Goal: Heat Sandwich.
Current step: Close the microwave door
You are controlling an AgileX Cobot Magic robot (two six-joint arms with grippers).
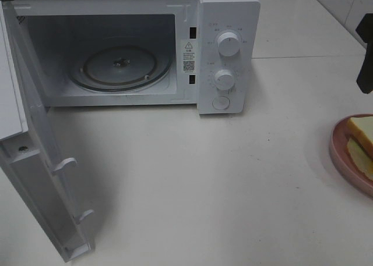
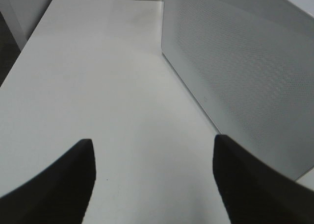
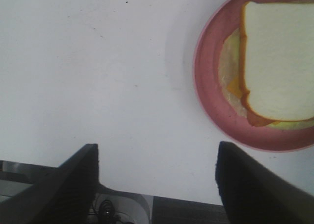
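The sandwich (image 1: 362,138) (image 3: 277,60), white bread with tan crust and yellow filling, lies on a round pink plate (image 1: 339,152) (image 3: 216,96) at the table's right edge. A white microwave (image 1: 224,21) stands at the back with its door (image 1: 44,178) swung wide open and the glass turntable (image 1: 121,65) bare. My right gripper (image 3: 156,185) is open over bare table beside the plate; a dark part of that arm (image 1: 366,56) shows at the right edge. My left gripper (image 2: 153,177) is open above bare table next to the microwave's perforated side wall (image 2: 245,62).
The open door juts forward at the left of the white table (image 1: 204,178). Two knobs (image 1: 228,43) and a button sit on the microwave's control panel. The table's front edge with cables below shows in the right wrist view.
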